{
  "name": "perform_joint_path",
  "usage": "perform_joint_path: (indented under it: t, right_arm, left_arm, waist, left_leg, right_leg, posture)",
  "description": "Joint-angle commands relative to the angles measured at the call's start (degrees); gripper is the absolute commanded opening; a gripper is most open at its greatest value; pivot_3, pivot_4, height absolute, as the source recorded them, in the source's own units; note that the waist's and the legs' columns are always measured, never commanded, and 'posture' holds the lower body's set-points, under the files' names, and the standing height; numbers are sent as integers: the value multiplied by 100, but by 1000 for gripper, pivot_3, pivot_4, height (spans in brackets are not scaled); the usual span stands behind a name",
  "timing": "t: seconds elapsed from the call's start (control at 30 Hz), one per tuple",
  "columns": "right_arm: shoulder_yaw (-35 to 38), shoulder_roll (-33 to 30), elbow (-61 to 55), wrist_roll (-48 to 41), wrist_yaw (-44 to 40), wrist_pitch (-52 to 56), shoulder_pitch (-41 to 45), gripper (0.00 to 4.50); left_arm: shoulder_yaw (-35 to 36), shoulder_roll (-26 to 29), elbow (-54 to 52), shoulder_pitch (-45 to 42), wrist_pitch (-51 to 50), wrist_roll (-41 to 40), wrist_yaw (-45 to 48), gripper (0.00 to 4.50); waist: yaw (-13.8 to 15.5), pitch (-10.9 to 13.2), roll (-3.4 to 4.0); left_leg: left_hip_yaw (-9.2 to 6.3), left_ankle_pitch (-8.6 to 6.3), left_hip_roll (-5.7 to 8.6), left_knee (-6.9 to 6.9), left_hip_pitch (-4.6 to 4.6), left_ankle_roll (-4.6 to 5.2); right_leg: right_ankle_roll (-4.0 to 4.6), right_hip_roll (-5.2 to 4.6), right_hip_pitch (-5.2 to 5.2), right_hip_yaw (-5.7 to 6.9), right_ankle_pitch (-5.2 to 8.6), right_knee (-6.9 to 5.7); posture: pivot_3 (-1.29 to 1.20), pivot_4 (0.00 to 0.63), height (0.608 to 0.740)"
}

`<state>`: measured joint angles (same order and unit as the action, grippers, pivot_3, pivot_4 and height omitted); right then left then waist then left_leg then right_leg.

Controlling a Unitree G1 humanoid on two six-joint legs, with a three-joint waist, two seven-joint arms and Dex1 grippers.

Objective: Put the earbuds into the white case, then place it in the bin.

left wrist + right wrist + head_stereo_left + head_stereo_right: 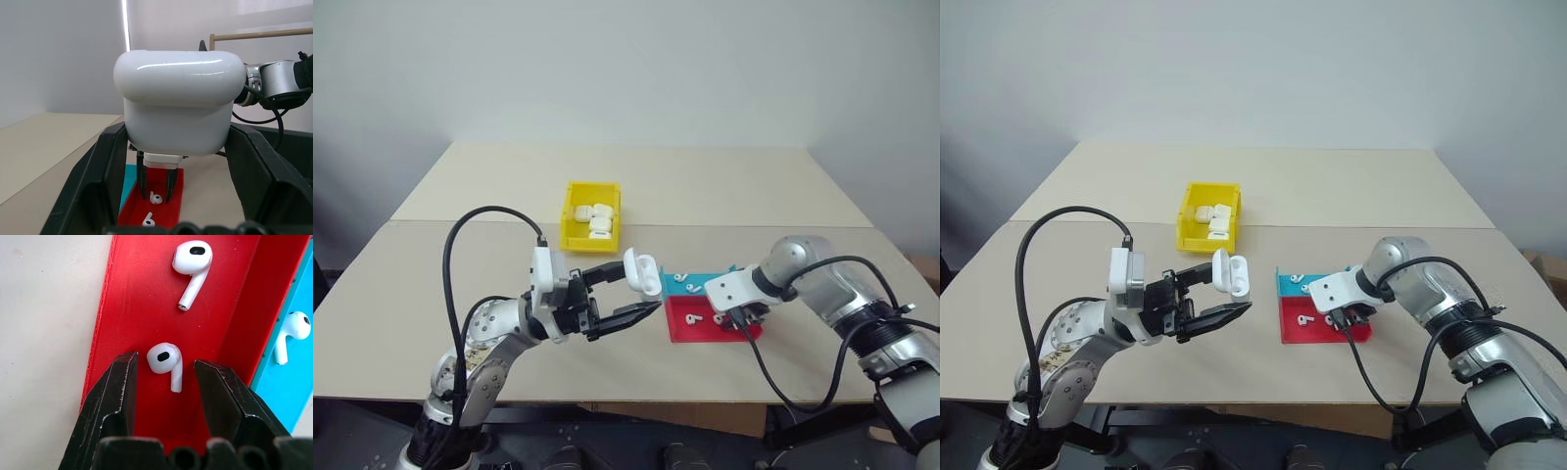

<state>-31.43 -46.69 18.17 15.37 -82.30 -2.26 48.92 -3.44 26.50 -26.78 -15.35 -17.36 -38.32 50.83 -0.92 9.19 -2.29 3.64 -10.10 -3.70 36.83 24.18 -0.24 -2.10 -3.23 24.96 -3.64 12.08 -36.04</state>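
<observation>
A beige desk (460,255) is seen beneath both arms; the left gripper (631,291) is held above it, pointing toward the robot's right, and is clenched on the white case (643,273), which is carried clear of the desk surface with its lid flipped open; in the left wrist view the case (178,103) is seen wedged between the two black fingers (85,186). A flat tray (690,328), red in its nearer part and teal in its farther part, lies on the desk to the right of the held case; the earbuds (165,363) lie loose in it, two on the red part and at least one on the teal part (291,333). The right gripper (165,369) is pointed steeply down into the red part of the tray; its fingers (115,391) are parted, one on each side of the nearer earbud, just beside it, with a narrow gap visible on both sides, so nothing is grasped yet; the second red-side earbud (191,264) lies apart from the fingers. The bin (590,216), bright yellow, stands on the desk beyond the left gripper, well apart from the tray; several small white cases (595,217) are seen lying inside it.
</observation>
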Motion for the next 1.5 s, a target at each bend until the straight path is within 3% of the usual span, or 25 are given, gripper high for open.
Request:
perform_joint_path:
  t: [0.03,0.07,0.2,0.27,0.53,0.67,0.77,0.87,1.0,1.1,1.2,1.5]
  right_arm:
    - [86,33,94,30,-112,-157,51,2251]
    - [98,48,105,23,-128,-154,42,2251]
    - [150,39,54,-13,-227,-171,-20,971]
    - [203,26,-33,-60,-256,-118,-62,633]
    - [982,-211,-915,-462,18,792,-459,633]
    - [2235,-369,-2433,-1557,184,2505,-956,633]
    - [3534,-58,-3526,-2650,801,3953,-1285,633]
    - [4948,639,-4475,-3866,1709,5325,-1454,633]
    - [6026,1785,-5425,-5288,3091,6575,-1372,633]
    - [6111,2542,-5972,-6080,4078,6872,-1266,633]
    - [5778,2863,-6223,-6385,4746,6895,-1295,633]
    - [5073,2621,-6378,-6721,5335,6413,-1752,633]
  left_arm:
    - [89,-16,-256,15,100,4,-56,2729]
    - [88,-15,-262,21,98,4,-67,2729]
    - [99,7,-297,45,73,-13,-103,2729]
    - [115,28,-318,57,60,-32,-106,2729]
    - [81,6,-231,-50,20,-101,-11,2729]
    - [115,-66,-99,-186,-41,-260,68,2729]
    - [81,-42,50,-307,-125,-276,146,2729]
    - [111,-208,217,-422,-72,-344,156,2729]
    - [46,-368,383,-681,-149,-375,204,2729]
    - [-29,-464,503,-875,-248,-422,283,2729]
    - [-72,-456,620,-1050,-364,-427,421,2729]
    - [-99,-386,762,-1394,-588,-369,588,2729]
  waist:
    - [3,0,0]
    - [2,0,0]
    - [1,0,1]
    - [4,0,1]
    - [15,0,1]
    - [29,-1,2]
    - [28,-1,1]
    - [9,-1,2]
    - [9,-3,4]
    - [-17,-7,13]
    - [-17,-8,15]
    - [-20,-9,16]
  left_leg:
    - [0,0,0,0,-2,0]
    - [0,0,0,0,-5,0]
    - [0,0,-1,0,-7,0]
    - [0,0,-1,0,-7,0]
    - [0,0,-1,0,-4,0]
    - [-2,0,-1,0,2,0]
    - [-4,0,-2,0,1,0]
    - [-6,-1,-3,0,-3,-1]
    - [-11,0,-6,1,-4,-1]
    - [-9,0,-6,0,-3,0]
    - [-11,-1,-6,-1,2,0]
    - [-11,0,-5,-1,7,0]
  right_leg:
    - [0,0,-2,0,1,0]
    - [0,0,-5,0,1,0]
    - [0,1,-7,0,1,0]
    - [0,1,-7,0,1,0]
    - [0,0,-5,0,1,0]
    - [0,0,0,1,0,-1]
    - [0,0,-1,2,0,-3]
    - [-2,2,-6,3,1,-3]
    - [0,6,-11,6,1,-4]
    - [-1,6,-11,5,0,-4]
    - [-11,7,-4,5,-6,-4]
    - [0,5,-4,5,2,1]
  posture:
    - [0,150,740]
    - [0,150,740]
    - [0,150,740]
    - [0,150,740]
    - [0,150,740]
    - [0,150,740]
    - [0,150,740]
    - [0,150,740]
    - [0,150,740]
    - [0,150,740]
    - [0,150,740]
    - [0,150,740]
